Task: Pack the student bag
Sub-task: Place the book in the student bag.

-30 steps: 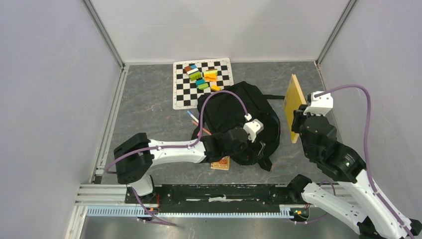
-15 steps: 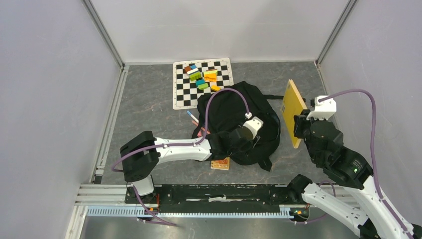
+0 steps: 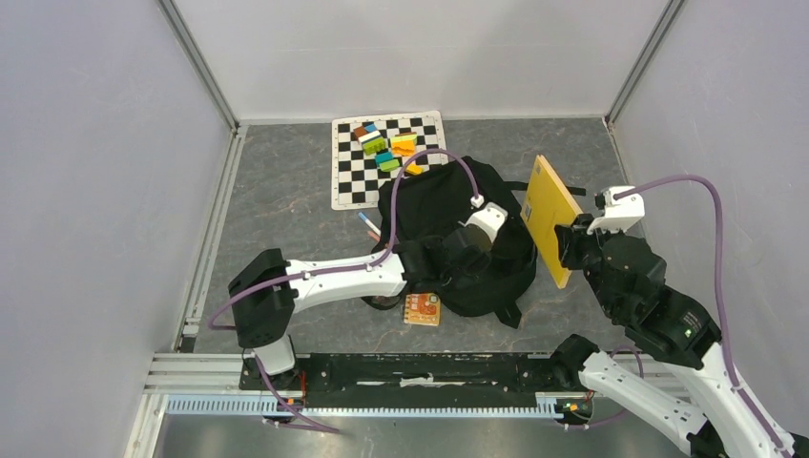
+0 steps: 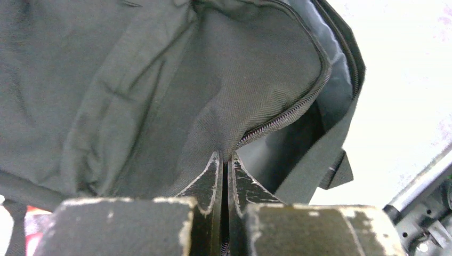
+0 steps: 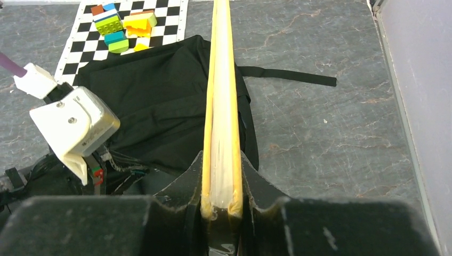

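Student bag (image 3: 429,205): slumped mid-counter (image 3: 286,210), against near corner of checkered mat (image 3: 348,181). Soft, floppy, likely light; fabric sags, so best hold is at zip rim. Left end effector (image 4: 224,156) pressed together, pinching fabric at zip edge. Right end effector (image 5: 220,160) pinches yellow notebook (image 5: 220,80) upright, just beside bag.

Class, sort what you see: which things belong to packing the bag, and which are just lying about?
Belonging: student bag; left gripper pinching its zip edge; yellow notebook in right gripper; probably pens and orange booklet.
Lying about: checkered mat; toy blocks.
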`<state>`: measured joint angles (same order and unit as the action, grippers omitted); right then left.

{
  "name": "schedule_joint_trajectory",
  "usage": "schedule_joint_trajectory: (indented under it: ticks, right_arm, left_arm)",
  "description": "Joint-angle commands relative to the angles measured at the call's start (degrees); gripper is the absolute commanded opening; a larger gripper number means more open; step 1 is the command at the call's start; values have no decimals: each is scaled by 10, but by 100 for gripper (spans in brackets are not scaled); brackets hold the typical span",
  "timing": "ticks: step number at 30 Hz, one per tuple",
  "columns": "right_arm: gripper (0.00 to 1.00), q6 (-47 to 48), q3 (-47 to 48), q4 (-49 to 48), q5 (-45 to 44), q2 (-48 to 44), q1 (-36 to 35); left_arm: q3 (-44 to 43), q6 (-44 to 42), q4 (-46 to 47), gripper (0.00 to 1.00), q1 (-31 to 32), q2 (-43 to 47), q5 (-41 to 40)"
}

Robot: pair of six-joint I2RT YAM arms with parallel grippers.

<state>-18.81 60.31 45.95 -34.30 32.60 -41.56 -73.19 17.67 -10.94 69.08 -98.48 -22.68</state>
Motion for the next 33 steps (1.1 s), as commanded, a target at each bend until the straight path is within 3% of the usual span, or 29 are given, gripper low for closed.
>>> schedule_joint_trajectory:
  ticks: [1, 11, 16, 23, 33]
  right_arm:
    - [0, -21, 36, -60, -10, -18, -1]
    - [0, -118, -1, -129, 74, -93, -1]
    - [0, -170, -45, -134, 161, -89, -1]
    - [0, -320, -221, -227, 226, -153, -1]
    - [0, -599, -421, -245, 133, -293, -1]
  left_arm:
    - [-42, 28, -14, 2, -30, 42, -41]
    - [-60, 136, 66, 2, -171, 71, 112]
    - [-85, 149, 106, 2, -180, 74, 139]
    - [-109, 145, 107, 2, -181, 77, 152]
    - [-58, 113, 166, 2, -181, 118, 188]
